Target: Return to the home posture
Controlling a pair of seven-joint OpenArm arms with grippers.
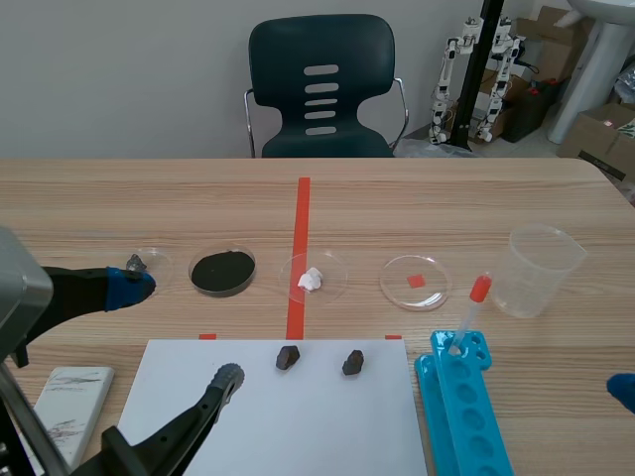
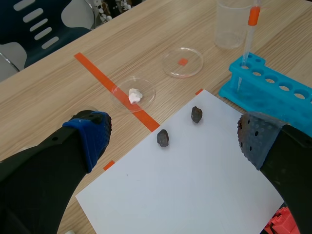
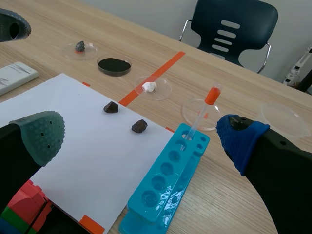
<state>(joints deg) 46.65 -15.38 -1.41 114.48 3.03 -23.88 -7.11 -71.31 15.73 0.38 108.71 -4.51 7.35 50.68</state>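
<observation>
While the left gripper (image 2: 174,140) is gaping wide over the paper (image 2: 195,195), it's holding nothing.
Right gripper (image 3: 141,136) is gaping wide too, empty, near the rack (image 3: 163,192).

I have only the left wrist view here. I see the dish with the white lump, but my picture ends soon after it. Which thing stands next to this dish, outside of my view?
Observer: Beside the white-lump dish, on the left arm's side, stands a second dish filled with black powder.
Operator: Thank you. And the right end effector, is it holding anything?
Observer: No. The right end effector is open, with nothing between its fingers.
</observation>
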